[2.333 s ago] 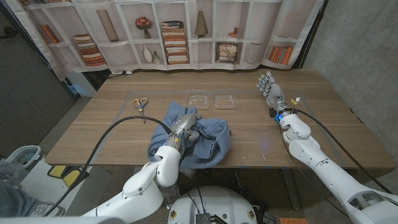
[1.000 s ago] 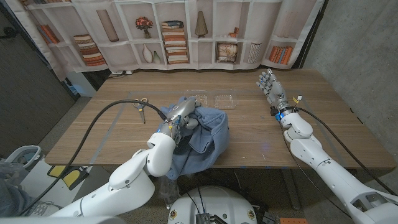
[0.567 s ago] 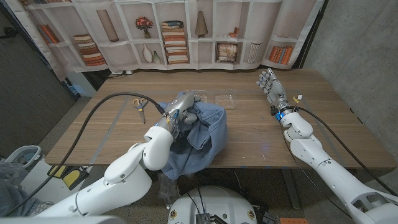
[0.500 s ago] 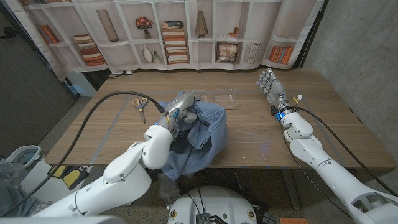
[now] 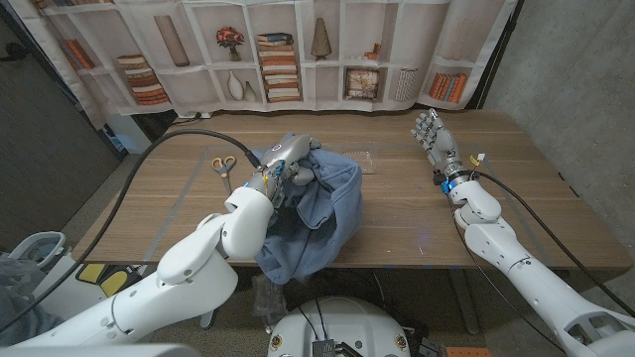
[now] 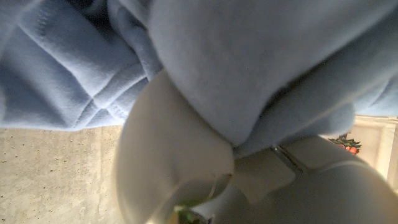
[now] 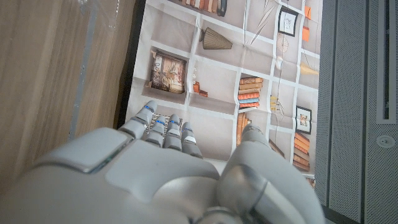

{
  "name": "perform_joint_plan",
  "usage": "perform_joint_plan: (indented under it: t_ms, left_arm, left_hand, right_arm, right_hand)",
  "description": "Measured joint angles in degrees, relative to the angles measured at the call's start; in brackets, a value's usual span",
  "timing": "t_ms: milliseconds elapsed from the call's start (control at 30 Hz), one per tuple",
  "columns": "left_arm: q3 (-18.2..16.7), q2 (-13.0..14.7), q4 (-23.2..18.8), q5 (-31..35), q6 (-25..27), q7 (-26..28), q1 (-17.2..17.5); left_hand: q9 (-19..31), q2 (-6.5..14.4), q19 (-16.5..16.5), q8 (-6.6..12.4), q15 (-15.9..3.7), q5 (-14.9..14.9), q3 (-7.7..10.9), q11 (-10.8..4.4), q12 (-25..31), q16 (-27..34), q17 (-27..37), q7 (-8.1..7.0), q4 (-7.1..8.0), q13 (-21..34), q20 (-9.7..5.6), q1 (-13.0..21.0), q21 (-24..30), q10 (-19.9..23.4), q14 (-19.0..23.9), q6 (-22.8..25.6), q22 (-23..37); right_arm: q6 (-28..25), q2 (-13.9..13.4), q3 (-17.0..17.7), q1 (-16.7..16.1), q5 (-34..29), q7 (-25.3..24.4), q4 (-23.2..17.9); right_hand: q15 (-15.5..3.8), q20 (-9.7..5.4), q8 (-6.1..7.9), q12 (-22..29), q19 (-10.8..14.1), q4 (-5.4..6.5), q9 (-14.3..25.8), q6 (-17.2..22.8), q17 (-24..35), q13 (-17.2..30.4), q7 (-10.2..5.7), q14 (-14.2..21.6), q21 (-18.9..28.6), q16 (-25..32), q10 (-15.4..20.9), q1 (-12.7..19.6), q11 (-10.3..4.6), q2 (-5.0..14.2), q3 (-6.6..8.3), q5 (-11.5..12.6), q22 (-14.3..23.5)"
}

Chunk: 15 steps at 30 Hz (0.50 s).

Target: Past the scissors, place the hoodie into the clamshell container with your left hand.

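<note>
Item one, nearest me: the hoodie (image 5: 316, 213), light blue. My left hand (image 5: 281, 171) has it bunched in the fingers and lifted, the cloth hanging from the grip in a long fold whose lower end drops to the near table edge. In the left wrist view the same blue fabric (image 6: 249, 68) is pressed right against the pale shell of my left hand (image 6: 180, 168); how each finger wraps I cannot tell, since the cloth covers them.

Item two: the wooden table (image 5: 516, 188), bare grain on the right half, with strips of clear tape marking a rectangle on its surface.

Item three: my right hand (image 5: 433, 141), well apart from the hoodie on the table's right side — held level, fingers straight and close together, holding nothing. The right wrist view shows the back of that hand (image 7: 161, 168) with its fingertips (image 7: 163, 121) reaching toward the bookshelf backdrop (image 7: 236, 56).

Item four: the scissors (image 5: 223, 165), yellow handles, lying on the table to the left of my left hand, near it but not touching.

Item five: the clamshell container (image 5: 368, 157), clear plastic, just beyond the lifted hoodie; about half of it shows at the cloth's far right — the rest is hidden behind the fabric.

Item six, farthest: the printed bookshelf backdrop (image 5: 298, 50) behind the table.
</note>
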Motion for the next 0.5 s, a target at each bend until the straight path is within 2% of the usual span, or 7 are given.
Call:
perform_joint_plan:
  t_ms: [500]
  left_arm:
    - [1.1,-0.5,-1.8,5.5,2.1,-1.5,-1.3]
  left_hand:
    - [-0.1,0.0,0.0,-0.01,0.01,0.0,0.46,0.13,-0.6,0.0,0.5,-0.09,-0.46,0.4,0.00,0.0,0.3,0.5,0.0,0.5,-0.3]
  right_arm:
    - [0.0,-0.6,0.3,-0.7,0.1,-0.2,-1.3]
  right_hand:
    - [0.00,0.00,0.00,0.0,0.0,0.01,0.0,0.0,0.0,0.0,0.00,0.0,0.0,0.0,0.0,0.0,0.00,0.00,0.00,0.0,0.0]
